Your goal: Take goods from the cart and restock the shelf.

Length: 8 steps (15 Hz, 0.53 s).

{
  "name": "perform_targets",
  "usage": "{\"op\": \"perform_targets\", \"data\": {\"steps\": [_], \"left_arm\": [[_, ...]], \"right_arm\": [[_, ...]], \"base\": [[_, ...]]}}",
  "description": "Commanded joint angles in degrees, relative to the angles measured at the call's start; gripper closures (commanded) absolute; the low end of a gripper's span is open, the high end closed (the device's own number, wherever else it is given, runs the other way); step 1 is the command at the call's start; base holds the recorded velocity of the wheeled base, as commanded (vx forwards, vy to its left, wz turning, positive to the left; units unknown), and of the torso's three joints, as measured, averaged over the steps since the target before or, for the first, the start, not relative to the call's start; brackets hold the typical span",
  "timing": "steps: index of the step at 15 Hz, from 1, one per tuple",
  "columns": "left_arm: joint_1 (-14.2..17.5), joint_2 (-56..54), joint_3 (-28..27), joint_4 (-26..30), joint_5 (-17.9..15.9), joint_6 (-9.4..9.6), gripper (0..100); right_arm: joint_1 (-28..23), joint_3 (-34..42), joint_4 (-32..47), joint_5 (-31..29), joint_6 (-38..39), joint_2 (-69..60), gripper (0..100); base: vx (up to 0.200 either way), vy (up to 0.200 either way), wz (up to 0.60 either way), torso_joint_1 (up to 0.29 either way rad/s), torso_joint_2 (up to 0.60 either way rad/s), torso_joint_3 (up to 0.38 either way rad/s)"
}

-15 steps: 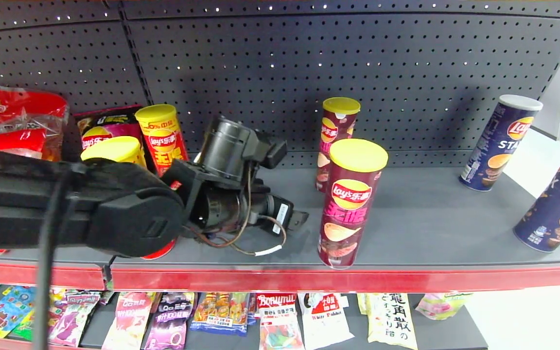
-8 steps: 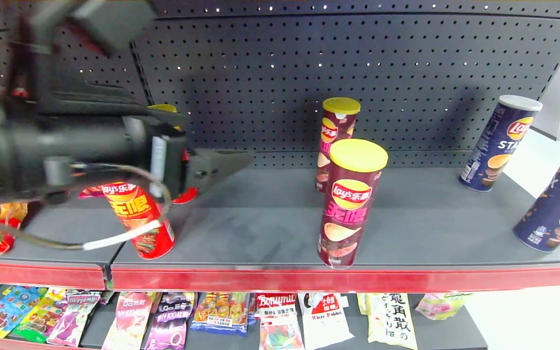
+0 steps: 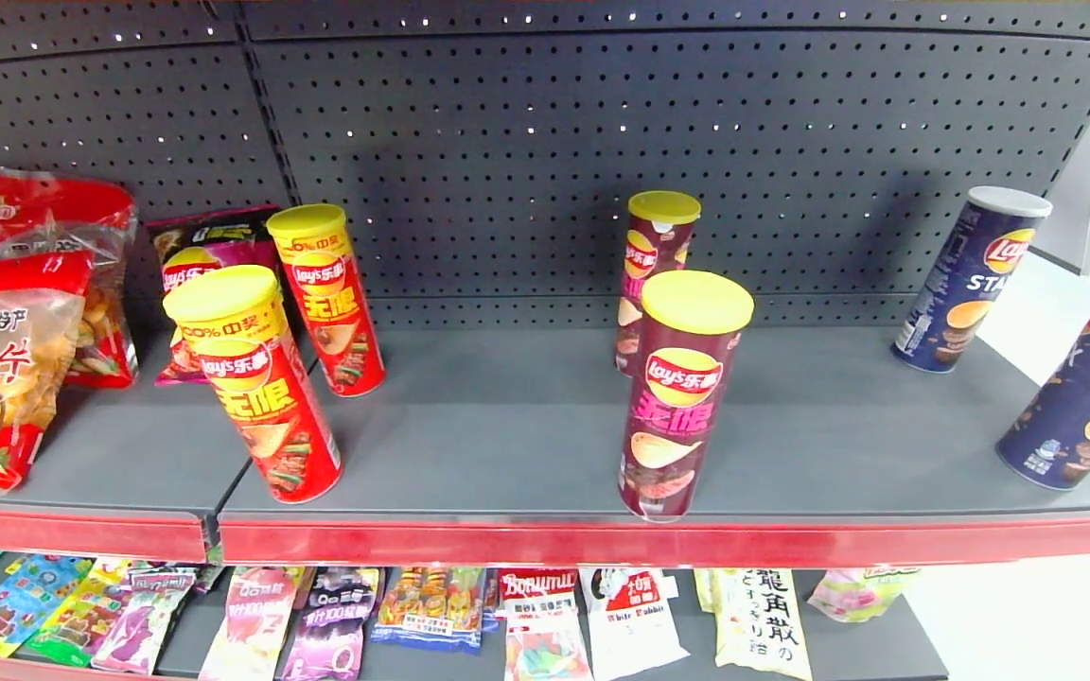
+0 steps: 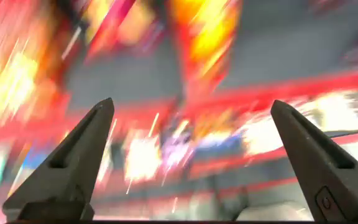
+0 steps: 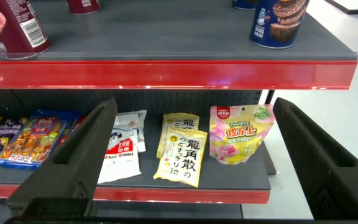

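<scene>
A red chips can with a yellow lid point(image 3: 256, 383) stands at the front left of the grey shelf point(image 3: 507, 435), a second red can point(image 3: 329, 298) behind it. Two maroon cans point(image 3: 682, 392) point(image 3: 654, 265) stand mid-shelf, one behind the other. Two dark blue cans point(image 3: 971, 279) point(image 3: 1084, 397) stand at the right. My left gripper point(image 4: 192, 104) is open and holds nothing, in front of a streaked blur of red shelf edge and packets. My right gripper point(image 5: 196, 102) is open and holds nothing, level with the shelf's red front edge point(image 5: 166, 73), below a maroon can point(image 5: 17, 28) and a blue can point(image 5: 278, 22).
Snack bags point(image 3: 6, 359) lean at the shelf's far left. The lower shelf holds a row of flat candy packets point(image 5: 182, 155) and a pink bag point(image 5: 238, 130). Bare shelf lies between the red and maroon cans and between the maroon and blue cans.
My left arm has pulled back from the shelf and out of the head view. The front red can stands free where the arm was.
</scene>
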<state>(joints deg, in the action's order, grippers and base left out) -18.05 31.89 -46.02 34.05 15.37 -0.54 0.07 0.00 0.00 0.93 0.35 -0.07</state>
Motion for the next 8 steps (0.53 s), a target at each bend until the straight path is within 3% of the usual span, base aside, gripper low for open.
{"op": "perform_targets", "data": {"steps": [1, 3, 5, 6, 8], "left_arm": [[12.8, -9.4, 14.7, 1.7, 1.2, -1.31, 0], [16.5, -11.1, 20.8, -2.2, 0.4, -1.57, 0], [16.4, -14.8, 25.2, -7.8, -0.4, -1.92, 0], [16.1, -16.1, 25.8, -15.2, -4.7, -1.92, 0], [16.1, -15.5, 25.3, -21.7, -10.9, -1.92, 0]], "right_arm": [[0.0, 0.0, 0.0, 0.0, 0.0, 0.1, 0], [0.0, 0.0, 0.0, 0.0, 0.0, 0.1, 0], [0.0, 0.0, 0.0, 0.0, -0.1, 0.1, 0], [0.0, 0.0, 0.0, 0.0, -0.1, 0.1, 0], [0.0, 0.0, 0.0, 0.0, -0.1, 0.1, 0]], "base": [[0.000, 0.000, 0.00, 0.000, 0.00, 0.000], [0.000, 0.000, 0.00, 0.000, 0.00, 0.000], [0.000, 0.000, 0.00, 0.000, 0.00, 0.000], [0.000, 0.000, 0.00, 0.000, 0.00, 0.000], [0.000, 0.000, 0.00, 0.000, 0.00, 0.000]]}}
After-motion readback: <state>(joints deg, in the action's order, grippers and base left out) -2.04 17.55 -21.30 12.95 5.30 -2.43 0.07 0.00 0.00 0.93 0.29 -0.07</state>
